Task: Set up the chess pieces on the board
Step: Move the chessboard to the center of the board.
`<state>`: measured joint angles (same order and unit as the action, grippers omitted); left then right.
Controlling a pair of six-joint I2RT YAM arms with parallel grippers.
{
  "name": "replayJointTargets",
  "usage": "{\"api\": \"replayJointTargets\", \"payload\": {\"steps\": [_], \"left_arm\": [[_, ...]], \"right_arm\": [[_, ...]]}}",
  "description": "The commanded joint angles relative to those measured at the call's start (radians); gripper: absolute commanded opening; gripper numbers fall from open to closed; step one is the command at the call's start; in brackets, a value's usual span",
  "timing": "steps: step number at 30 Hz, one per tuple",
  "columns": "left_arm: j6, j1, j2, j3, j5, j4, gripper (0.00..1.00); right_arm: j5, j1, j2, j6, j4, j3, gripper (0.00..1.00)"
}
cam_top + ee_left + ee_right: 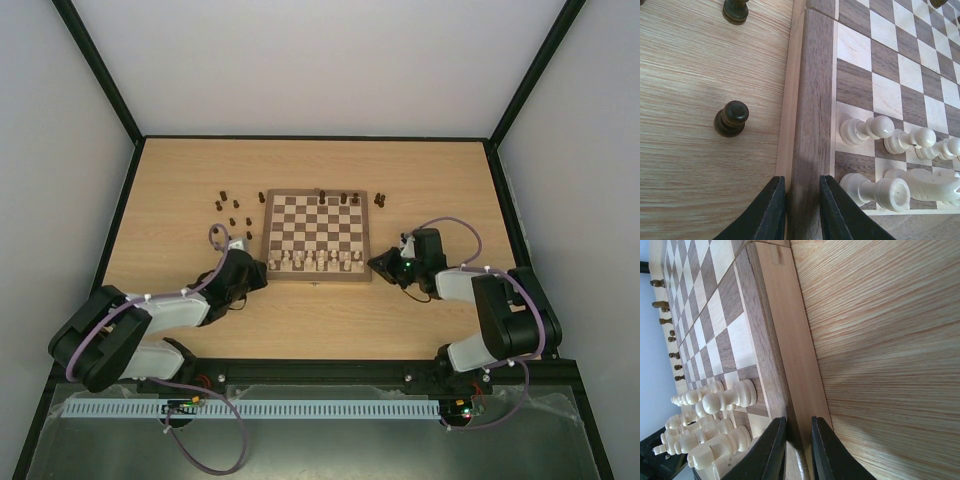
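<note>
The board (330,230) between left gripper (802,184) and right gripper (797,422), near corners beside each

table (440,170): board (315,230) at centre | opposing pieces (318,261): on board's two near rows | chess pieces (232,221): a few on board's far row, most loose on table left of board, some just off its far-right corner | left gripper (802,200): at board's near-left corner | right gripper (797,445): at near-right corner

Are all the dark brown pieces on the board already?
No, several dark chess pieces stand on the table, left of the board.
</note>
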<state>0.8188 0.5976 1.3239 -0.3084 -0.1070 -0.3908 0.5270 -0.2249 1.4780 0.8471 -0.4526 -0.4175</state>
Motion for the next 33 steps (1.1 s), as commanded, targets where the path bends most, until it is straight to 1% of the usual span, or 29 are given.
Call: {"api": "replayJointTargets", "payload": {"steps": [1, 18, 23, 33], "left_arm": [[0.014, 0.039, 0.006, 0.023, 0.018, 0.004, 0.21], [0.068, 0.147, -0.106, 0.063, -0.065, 0.072, 0.21], [0.096, 0.199, -0.143, 0.071, -0.106, 0.107, 0.21], [0.16, 0.313, -0.209, 0.083, -0.192, 0.168, 0.22]], "right_arm": [[0.016, -0.032, -0.015, 0.011, 0.024, 0.037, 0.15], [-0.023, -0.042, -0.202, 0.023, 0.083, 0.137, 0.15], [-0.027, -0.044, -0.262, 0.031, 0.095, 0.177, 0.15], [-0.045, -0.045, -0.417, 0.032, 0.177, 0.231, 0.16]]}}
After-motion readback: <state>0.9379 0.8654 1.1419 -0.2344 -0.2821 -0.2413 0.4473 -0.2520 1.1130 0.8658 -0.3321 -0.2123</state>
